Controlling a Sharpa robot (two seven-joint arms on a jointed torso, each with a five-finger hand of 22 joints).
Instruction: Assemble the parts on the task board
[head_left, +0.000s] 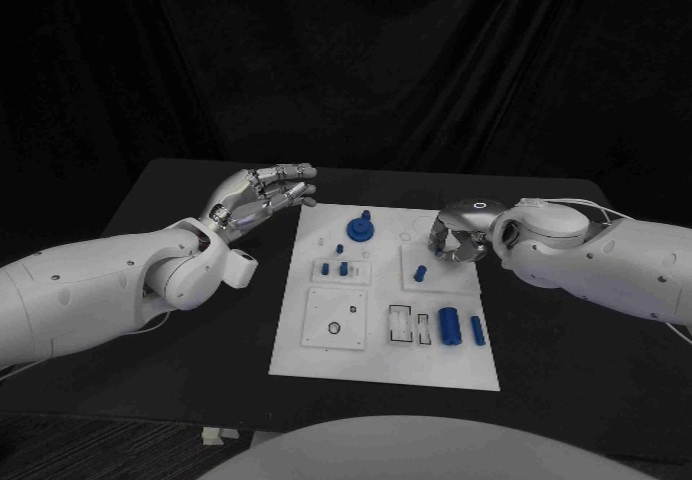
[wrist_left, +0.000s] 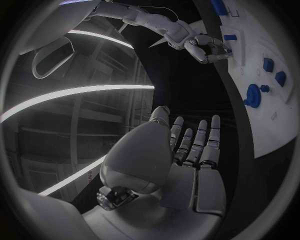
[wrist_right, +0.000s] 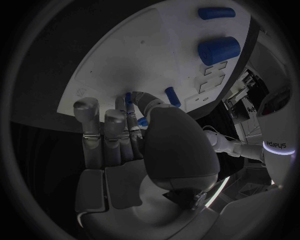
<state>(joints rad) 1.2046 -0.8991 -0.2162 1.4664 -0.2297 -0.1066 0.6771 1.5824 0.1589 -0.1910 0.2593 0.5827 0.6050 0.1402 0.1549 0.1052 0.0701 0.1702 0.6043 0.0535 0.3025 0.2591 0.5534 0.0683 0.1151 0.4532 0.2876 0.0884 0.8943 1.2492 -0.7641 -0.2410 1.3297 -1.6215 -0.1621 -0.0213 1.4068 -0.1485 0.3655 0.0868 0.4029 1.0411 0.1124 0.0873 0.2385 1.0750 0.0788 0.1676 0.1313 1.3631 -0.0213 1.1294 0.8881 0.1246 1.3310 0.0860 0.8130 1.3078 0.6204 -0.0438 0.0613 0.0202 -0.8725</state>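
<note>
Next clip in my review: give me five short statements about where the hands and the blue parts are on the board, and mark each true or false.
1. The left hand holds a blue part. False: its fingers are spread and hold nothing, and it hovers beside the far left corner of the task board.
2. The right hand is over the far right part of the board. True.
3. The round blue part with a stem stands near the board's far edge. True.
4. The two blue cylinders lie off the board on the black table. False: they lie on the board, near its right edge.
5. The right hand's fingers are by a small blue part. True; the right wrist view shows blue at the fingertips, though whether it is gripped is unclear.
</note>
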